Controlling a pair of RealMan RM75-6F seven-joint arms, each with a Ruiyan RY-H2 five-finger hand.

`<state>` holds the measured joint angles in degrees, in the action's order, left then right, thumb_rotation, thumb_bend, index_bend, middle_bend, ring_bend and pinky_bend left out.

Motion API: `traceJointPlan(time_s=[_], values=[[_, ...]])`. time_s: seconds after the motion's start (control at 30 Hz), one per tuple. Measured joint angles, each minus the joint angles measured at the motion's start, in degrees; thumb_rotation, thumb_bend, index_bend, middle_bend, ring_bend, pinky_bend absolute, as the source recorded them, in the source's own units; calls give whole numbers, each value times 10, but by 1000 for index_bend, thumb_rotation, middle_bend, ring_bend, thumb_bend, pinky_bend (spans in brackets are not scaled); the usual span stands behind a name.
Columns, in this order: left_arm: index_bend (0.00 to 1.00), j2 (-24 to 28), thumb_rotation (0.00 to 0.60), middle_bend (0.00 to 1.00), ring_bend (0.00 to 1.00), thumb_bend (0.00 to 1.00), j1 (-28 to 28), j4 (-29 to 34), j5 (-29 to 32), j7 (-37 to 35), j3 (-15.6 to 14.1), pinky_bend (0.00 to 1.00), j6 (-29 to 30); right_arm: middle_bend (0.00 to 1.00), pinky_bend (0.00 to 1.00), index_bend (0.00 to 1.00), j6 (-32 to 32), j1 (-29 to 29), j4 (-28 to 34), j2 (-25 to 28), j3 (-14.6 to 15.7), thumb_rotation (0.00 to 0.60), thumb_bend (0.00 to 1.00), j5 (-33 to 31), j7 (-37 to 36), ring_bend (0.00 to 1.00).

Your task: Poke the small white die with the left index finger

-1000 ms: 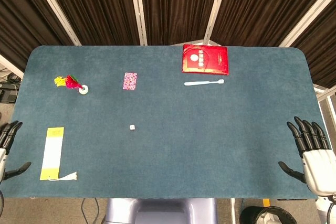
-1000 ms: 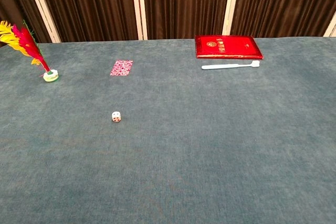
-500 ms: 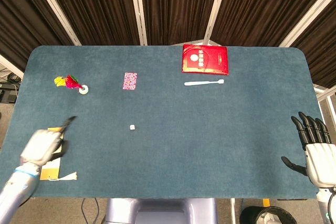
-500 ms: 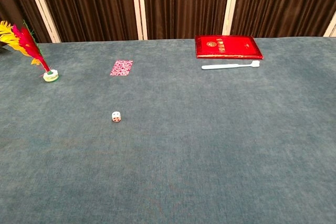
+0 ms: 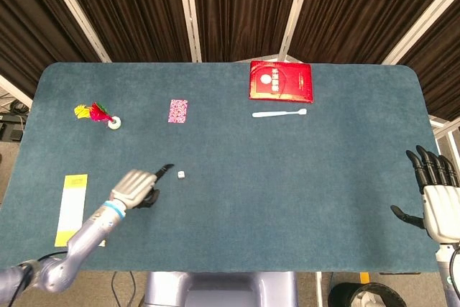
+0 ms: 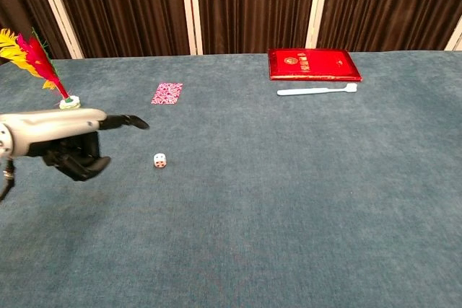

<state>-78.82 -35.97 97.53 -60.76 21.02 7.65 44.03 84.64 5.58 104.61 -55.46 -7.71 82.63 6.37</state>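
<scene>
Dark pleated curtains with pale upright posts back a desk covered in blue-green felt. Near its middle-left lies the small white die, alone on the cloth; the chest view shows red pips on its near face.

Just left of the die, the left robot hand hovers with one dark finger stretched toward it and the rest of the fingers curled under the palm, holding nothing. In the chest view the same hand sits above the felt, its outstretched fingertip above and slightly left of the die, apart from it. The grey forearm runs back toward the near-left edge of the desk.

Off the near-right edge, the right robot hand is upright with its dark fingers spread and empty.

A feathered shuttlecock in yellow and red stands at the far left on a white base. Beside it, toward the centre, lies a small pink patterned card. A red booklet lies at the far edge, with a white toothbrush just in front of it. A yellow and white bookmark with a tassel lies near the left front edge, left of the forearm
</scene>
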Motion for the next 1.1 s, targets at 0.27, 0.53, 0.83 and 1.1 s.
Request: traceJointPlan(time_s=[0.27, 0.53, 0.83, 1.1], values=[[0, -28, 600, 979, 964, 707, -31, -7, 65, 35, -20, 1000, -2, 0, 0, 0, -3, 2, -3, 2, -1, 600, 0, -6, -3, 0], [0, -42, 600, 979, 965, 707, -49, -20, 95, 41, -37, 1000, 4, 0, 0, 0, -2, 2, -4, 1, 0, 600, 0, -7, -4, 0], [0, -50, 600, 978, 965, 707, -66, -34, 115, 38, -46, 1000, 4, 0, 0, 0, 0, 2, -5, 1, 0, 600, 0, -9, -6, 0], [0, -59, 600, 979, 964, 707, -74, -53, 126, 19, -52, 1000, -7, 0, 0, 0, -2, 4, -4, 1, 2, 600, 0, -10, -3, 0]])
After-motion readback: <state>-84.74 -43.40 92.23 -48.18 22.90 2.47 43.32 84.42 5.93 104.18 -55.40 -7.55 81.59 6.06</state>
